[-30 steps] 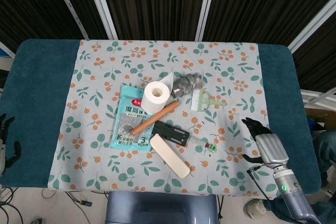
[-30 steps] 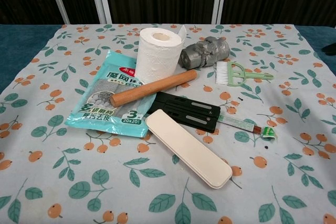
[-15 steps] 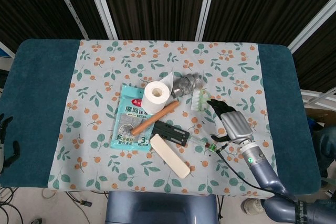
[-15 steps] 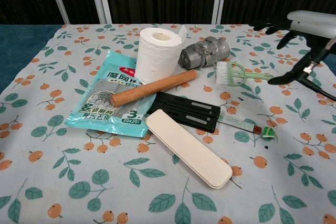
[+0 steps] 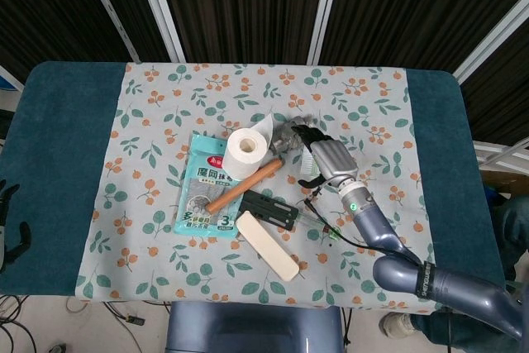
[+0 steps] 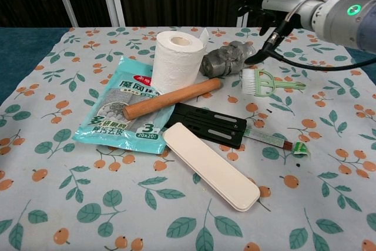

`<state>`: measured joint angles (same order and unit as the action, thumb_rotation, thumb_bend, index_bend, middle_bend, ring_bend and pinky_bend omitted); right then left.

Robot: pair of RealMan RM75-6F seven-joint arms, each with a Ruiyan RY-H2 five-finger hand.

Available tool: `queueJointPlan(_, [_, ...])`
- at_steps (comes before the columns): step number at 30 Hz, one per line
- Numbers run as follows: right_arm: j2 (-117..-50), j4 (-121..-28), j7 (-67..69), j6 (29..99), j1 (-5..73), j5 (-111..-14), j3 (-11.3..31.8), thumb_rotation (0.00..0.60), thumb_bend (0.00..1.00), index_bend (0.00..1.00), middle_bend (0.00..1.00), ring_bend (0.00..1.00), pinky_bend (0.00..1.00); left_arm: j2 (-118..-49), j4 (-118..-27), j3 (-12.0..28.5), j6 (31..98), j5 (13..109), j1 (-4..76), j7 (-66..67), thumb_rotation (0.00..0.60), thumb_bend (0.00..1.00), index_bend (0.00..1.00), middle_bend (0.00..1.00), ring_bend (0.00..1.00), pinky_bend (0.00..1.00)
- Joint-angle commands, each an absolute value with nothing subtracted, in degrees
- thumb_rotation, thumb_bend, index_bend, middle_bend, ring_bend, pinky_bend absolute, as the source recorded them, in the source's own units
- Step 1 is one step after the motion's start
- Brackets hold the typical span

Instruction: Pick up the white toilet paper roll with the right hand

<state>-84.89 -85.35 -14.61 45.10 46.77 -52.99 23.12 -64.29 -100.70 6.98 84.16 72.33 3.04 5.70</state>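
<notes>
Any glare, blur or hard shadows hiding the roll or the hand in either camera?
Head view: even light, toilet paper roll sharp, right hand crisp, no glare. Chest view: roll in focus with only soft shadow at its base; right hand dark against the black backdrop, its fingers hard to separate.

Soft paper, bare wood and shiny plastics on printed cloth

The toilet paper roll (image 6: pixel 177 57) looks soft, matt white paper; the rolling pin (image 6: pixel 171 99) smooth bare wood; the teal packet (image 6: pixel 120 110) glossy plastic film; the cream case (image 6: pixel 210 166) smooth satin plastic; the grey wad (image 6: pixel 226 58) crinkled and dull-shiny; the tablecloth (image 6: pixel 70 192) matt printed fabric; the right hand (image 6: pixel 276 3) glossy pale shell.
</notes>
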Motion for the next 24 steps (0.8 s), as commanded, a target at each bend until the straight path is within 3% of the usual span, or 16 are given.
queueJointPlan(1, [-86.8,-81.8,-14.2,42.0,50.6,-50.6,24.1,0.6,0.22,0.02,0.07,0.1,0.22,-64.2,-100.8,7.0,83.9,72.2,3.1,5.6,0.6,0.57,0.1,0.01,0.02,0.0])
queueJointPlan(10, [-91.5,-73.2,-15.4,38.1,58.3,-47.9,23.9,0.6,0.23,0.02,0.05,0.07,0.22,-63.7,-101.2,7.3,83.2,70.9,3.2,4.9,0.6,0.57,0.1,0.01,0.02,0.0])
queueJointPlan(24, [-94.8,-67.9,-16.6,33.0,66.4,-48.4,20.7,0.6,0.23,0.02,0.05,0.05,0.2,-63.3,-101.7,7.5,83.1,69.9,3.2,4.8,0.6,0.57,0.1,0.01,0.02,0.0])
